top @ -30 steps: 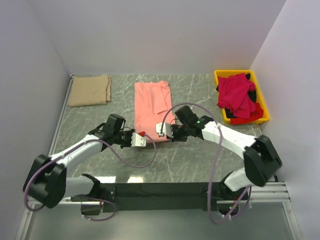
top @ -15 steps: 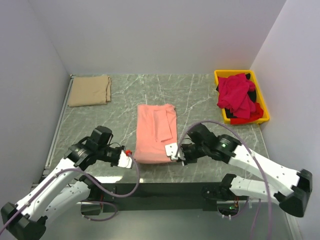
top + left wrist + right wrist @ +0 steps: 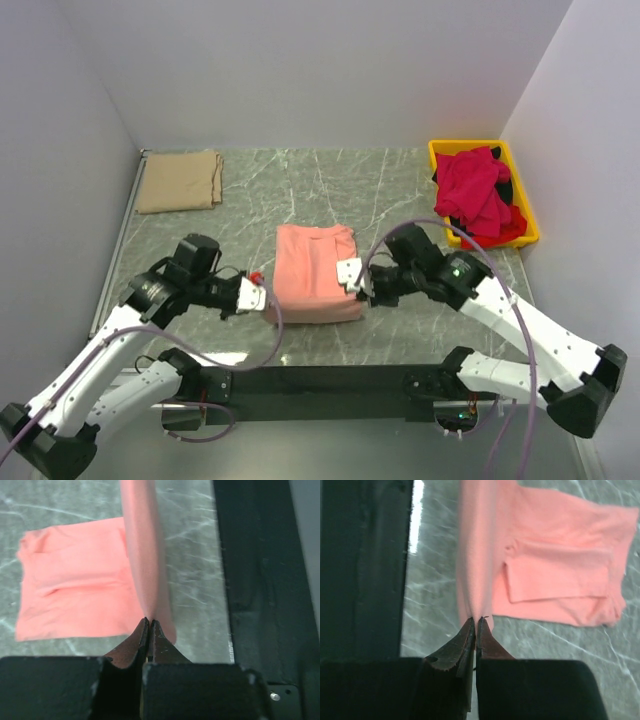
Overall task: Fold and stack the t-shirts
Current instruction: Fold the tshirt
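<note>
salmon-pink t-shirt (image 3: 310, 272) pulled nearer, near hem lifted, doubling back

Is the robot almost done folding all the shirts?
Not yet. The tan shirt lies folded in the far left corner. The left gripper and right gripper are shut on the pink shirt, holding its edge up mid-fold. The red shirts sit crumpled in the bin, and nothing is stacked.

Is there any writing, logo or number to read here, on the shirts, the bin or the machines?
None to read anywhere. The salmon-pink t-shirt, tan-beige t-shirt, crimson-red t-shirts and yellow bin look plain; the left arm and right arm show no legible label in any view.
</note>
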Action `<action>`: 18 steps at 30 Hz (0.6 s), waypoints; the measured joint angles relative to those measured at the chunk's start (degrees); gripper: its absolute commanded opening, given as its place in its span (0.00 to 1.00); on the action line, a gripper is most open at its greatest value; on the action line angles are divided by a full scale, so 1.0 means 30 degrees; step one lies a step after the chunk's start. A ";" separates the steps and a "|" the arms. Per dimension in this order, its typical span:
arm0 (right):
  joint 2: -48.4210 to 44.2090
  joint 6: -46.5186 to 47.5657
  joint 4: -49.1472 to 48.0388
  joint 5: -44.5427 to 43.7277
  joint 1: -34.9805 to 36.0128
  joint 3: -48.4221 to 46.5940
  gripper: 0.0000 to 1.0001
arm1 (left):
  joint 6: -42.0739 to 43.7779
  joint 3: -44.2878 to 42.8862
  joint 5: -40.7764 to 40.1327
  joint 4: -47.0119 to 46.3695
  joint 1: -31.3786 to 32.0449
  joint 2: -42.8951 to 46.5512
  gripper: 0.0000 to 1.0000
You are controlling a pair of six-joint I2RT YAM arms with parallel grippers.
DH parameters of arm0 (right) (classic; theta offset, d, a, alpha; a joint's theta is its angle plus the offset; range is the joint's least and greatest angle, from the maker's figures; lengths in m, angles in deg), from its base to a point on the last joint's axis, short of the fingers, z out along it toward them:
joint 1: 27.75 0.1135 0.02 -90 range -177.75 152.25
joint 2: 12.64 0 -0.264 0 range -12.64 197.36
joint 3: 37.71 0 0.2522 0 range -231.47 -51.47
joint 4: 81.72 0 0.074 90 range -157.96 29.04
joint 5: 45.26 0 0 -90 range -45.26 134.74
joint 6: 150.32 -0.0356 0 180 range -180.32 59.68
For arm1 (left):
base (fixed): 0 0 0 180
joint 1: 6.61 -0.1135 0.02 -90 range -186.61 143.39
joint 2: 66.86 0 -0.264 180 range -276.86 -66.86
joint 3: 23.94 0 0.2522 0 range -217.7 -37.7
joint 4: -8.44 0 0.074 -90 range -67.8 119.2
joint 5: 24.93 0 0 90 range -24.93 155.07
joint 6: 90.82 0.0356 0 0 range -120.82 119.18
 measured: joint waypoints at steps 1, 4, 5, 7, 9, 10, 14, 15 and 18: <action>0.0379 0.0306 0.0124 0.0197 -0.0590 -0.0306 0.00 | 0.0007 -0.0437 0.0087 -0.0138 -0.0270 -0.0546 0.00; 0.1931 0.1479 0.0270 0.0619 -0.2368 -0.1523 0.00 | 0.0022 -0.1763 0.0240 -0.0765 -0.1384 -0.2455 0.00; 0.2455 0.1887 0.0306 0.0758 -0.2834 -0.1967 0.00 | 0.0029 -0.2164 0.0379 -0.1005 -0.1821 -0.3235 0.00; 0.3665 0.2696 0.0437 0.1115 -0.3789 -0.2856 0.00 | 0.0073 -0.3016 0.0627 -0.1515 -0.2841 -0.4823 0.01; 0.5282 0.3504 0.0459 0.1443 -0.4626 -0.3963 0.00 | 0.0095 -0.3956 0.0743 -0.2033 -0.3730 -0.6761 0.01; 0.6156 0.3891 0.0474 0.1610 -0.5013 -0.4532 0.00 | 0.0073 -0.4393 0.0721 -0.2339 -0.3978 -0.7606 0.01; 1.0958 0.5268 0.0350 0.2076 -0.6652 -0.7410 0.00 | -0.0503 -0.6819 0.0423 -0.4036 -0.4743 -1.2458 0.01; 1.2254 0.5450 0.0619 0.2120 -0.6972 -0.8051 0.00 | -0.0729 -0.7206 0.0248 -0.4175 -0.4860 -1.3464 0.01; 1.6546 0.5661 0.1399 0.2142 -0.7635 -1.1854 0.00 | -0.1749 -0.9828 -0.0058 -0.4736 -0.5027 -1.7070 0.03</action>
